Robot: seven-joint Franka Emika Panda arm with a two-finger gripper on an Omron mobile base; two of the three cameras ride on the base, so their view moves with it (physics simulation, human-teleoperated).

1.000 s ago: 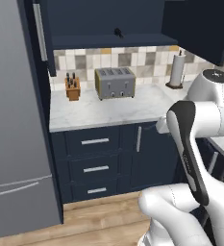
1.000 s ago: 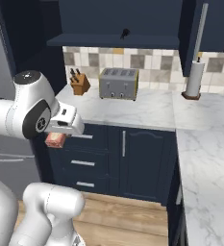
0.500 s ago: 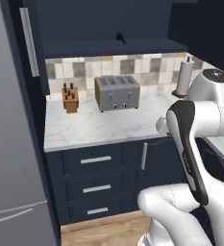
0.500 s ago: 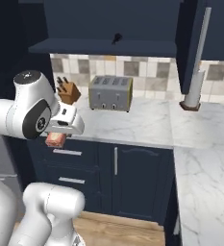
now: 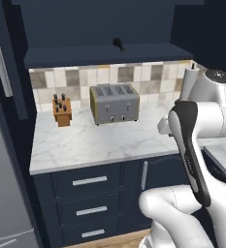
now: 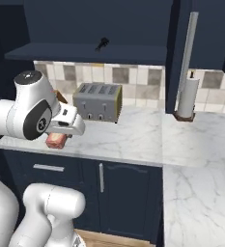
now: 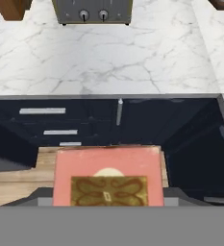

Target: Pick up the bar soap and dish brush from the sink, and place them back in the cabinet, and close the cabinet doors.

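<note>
Marble counter (image 5: 100, 145) mid-frame, open navy cabinet (image 6: 90, 53) shelf across the top with dish brush (image 6: 102, 44) already on it, gripper (image 6: 61, 137) at left clamped on bar soap (image 7: 107, 178), shelf lying up and forward of jaws.

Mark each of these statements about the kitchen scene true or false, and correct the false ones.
1. The gripper holds the bar soap. True.
2. The dish brush lies on the marble counter beside the toaster. False: it rests on the navy cabinet shelf above the toaster.
3. The knife block stands to the left of the toaster in the left base view. True.
4. The paper towel roll lies on its side. False: it stands upright on the counter.
5. The bar soap already sits on the cabinet shelf. False: it is in the gripper, below counter height.
</note>
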